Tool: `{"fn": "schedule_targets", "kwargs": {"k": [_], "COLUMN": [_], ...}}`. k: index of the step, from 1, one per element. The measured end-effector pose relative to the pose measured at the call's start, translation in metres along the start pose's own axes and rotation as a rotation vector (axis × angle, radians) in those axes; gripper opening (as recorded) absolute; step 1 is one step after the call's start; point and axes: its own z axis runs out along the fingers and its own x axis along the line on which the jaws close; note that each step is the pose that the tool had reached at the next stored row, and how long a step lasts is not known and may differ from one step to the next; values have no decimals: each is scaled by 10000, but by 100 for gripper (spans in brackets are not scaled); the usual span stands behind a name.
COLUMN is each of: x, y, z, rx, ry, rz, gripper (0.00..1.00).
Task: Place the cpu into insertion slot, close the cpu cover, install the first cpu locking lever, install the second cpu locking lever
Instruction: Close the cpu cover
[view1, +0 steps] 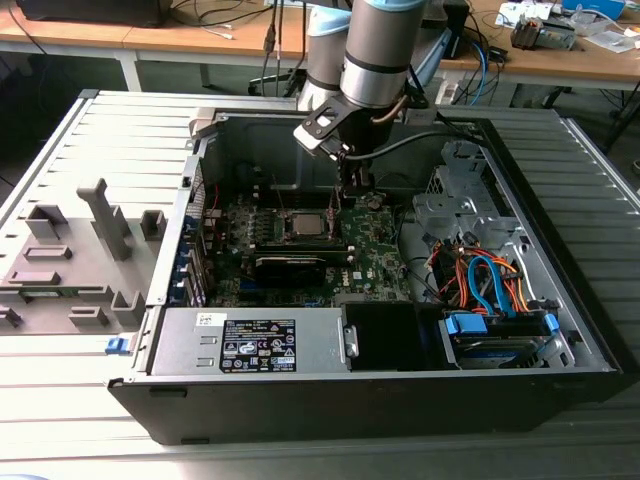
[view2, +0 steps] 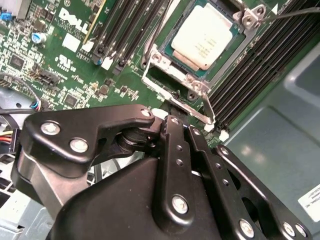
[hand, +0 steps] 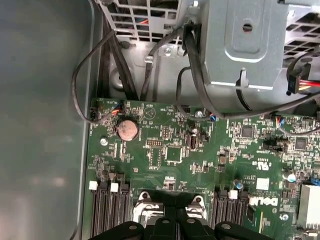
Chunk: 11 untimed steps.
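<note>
The cpu (view2: 206, 36), a silver-topped square chip, lies in the insertion slot (view1: 304, 222) on the green motherboard. The cpu cover (view2: 161, 75), a thin silver frame, stands open at the socket's edge. Thin wire levers (view2: 151, 42) stand raised at the socket's sides. My black gripper (view2: 172, 120) hangs just over the socket's edge with its fingers drawn together and nothing visible between them. In the exterior view the gripper (view1: 352, 192) reaches down into the case, just to the exterior view's right of the socket. In the first wrist view the gripper (hand: 172, 210) covers part of the socket.
The open computer case (view1: 560, 330) lies on a slatted table. Black memory slots (view2: 260, 70) flank the socket. A drive cage (hand: 250, 45) and loose black cables (hand: 195, 85) sit beyond the board. A power supply (view1: 250, 345) fills the front. Grey fixtures (view1: 100, 230) stand outside the case.
</note>
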Motion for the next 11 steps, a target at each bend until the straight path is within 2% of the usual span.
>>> {"fn": "schedule_targets", "kwargs": {"k": [11], "x": [15], "y": [-153], "z": [23], "rx": [-3], "ry": [-2], "rz": [-76], "gripper": [11]}}
